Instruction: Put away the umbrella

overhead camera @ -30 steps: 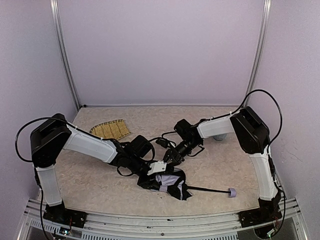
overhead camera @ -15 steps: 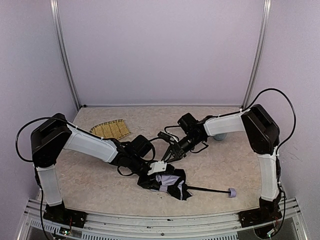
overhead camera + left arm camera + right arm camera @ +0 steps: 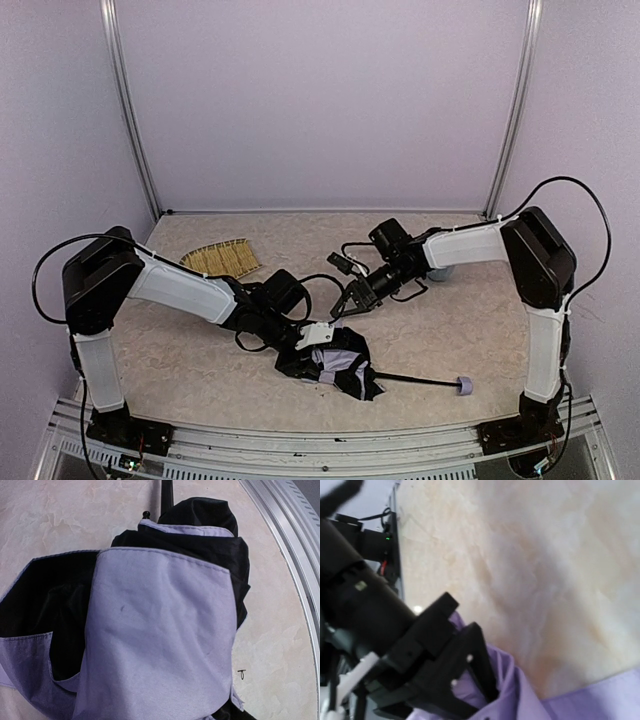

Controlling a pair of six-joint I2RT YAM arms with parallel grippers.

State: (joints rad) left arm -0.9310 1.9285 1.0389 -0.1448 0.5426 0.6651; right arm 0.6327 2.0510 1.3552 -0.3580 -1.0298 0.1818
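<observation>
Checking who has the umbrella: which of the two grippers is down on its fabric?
The left gripper: it sits on the bunched lavender canopy of the umbrella. The right gripper holds up a pinch of the fabric, a little farther back.

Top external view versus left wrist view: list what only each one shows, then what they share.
Only the top external view shows both arms, the right gripper, the woven straw tray at back left, and the lavender handle at the far end of the black shaft. Only the left wrist view shows the stitched seams of the lavender panels, a ball-tipped rib end and a small black mark on the tabletop. Both show the crumpled umbrella, part of its shaft and the marbled table.
</observation>
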